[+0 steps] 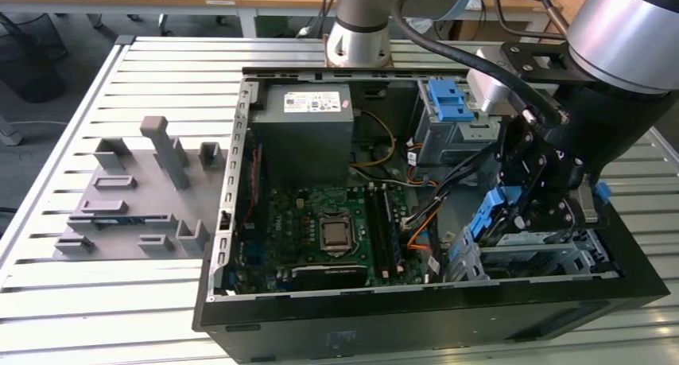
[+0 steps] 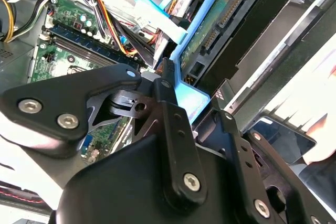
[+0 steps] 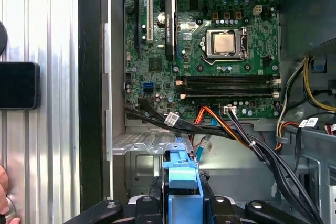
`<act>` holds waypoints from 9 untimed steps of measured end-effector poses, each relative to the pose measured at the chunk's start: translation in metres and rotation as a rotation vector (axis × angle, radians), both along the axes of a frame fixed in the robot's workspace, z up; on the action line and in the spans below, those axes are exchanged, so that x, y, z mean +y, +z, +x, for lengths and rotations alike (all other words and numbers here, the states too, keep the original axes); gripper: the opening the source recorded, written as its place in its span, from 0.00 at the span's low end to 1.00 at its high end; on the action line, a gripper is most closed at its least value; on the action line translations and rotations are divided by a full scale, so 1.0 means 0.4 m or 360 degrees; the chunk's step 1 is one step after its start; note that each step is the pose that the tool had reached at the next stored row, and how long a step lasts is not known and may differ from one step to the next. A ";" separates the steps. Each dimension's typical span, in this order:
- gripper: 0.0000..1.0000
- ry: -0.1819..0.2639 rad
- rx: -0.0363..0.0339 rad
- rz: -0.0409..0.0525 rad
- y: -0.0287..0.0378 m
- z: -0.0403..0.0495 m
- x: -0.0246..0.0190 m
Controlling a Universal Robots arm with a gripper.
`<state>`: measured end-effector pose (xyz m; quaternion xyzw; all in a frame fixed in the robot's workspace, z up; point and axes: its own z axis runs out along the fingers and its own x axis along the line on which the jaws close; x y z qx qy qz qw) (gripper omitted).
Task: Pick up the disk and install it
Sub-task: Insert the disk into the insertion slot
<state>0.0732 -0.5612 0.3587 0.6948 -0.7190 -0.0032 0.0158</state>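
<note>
**Case:** black metal computer tower (image 1: 424,325), lying on its side with the side panel off, on a slatted silver metal table (image 1: 95,301).

**Gripper:** black two-fingered gripper (image 3: 182,192), lowered into the near corner of the case at the exterior view's right. The fingers (image 2: 170,108) are clamped from both sides on the blue plastic rail frame.

**Disk:** flat rectangular hard drive (image 2: 236,24), held in that clamp. Its green circuit board and connectors show in the second wrist view. It hangs tilted at the bare metal drive cage (image 1: 541,250); whether it touches the cage cannot be told.

**In the way:** a bundle of black, orange and yellow cables (image 3: 252,140) runs between the cage and the board, just beside the held frame.

**Mid case:** green motherboard (image 1: 323,222) with a silver square processor socket (image 3: 224,44).

**Far in the case:** big grey power-supply box with a white sticker (image 1: 308,130). On the exterior view's right of it sits a light-blue plastic latch (image 1: 448,101).

**On the table at the exterior view's left:** grey plastic fixture tray with upright pegs (image 1: 133,198), right beside the case.
</note>
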 end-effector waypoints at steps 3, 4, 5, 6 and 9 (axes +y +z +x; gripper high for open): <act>0.37 0.0000 0.0000 0.0000 0.000 0.000 0.000; 0.37 0.0000 0.0000 0.0000 0.000 0.000 0.000; 0.37 0.0000 0.0000 0.0000 0.000 0.000 0.000; 0.38 0.0000 0.0000 0.0000 0.000 0.000 0.000; 0.44 0.0000 0.0000 0.0000 -0.001 0.000 0.000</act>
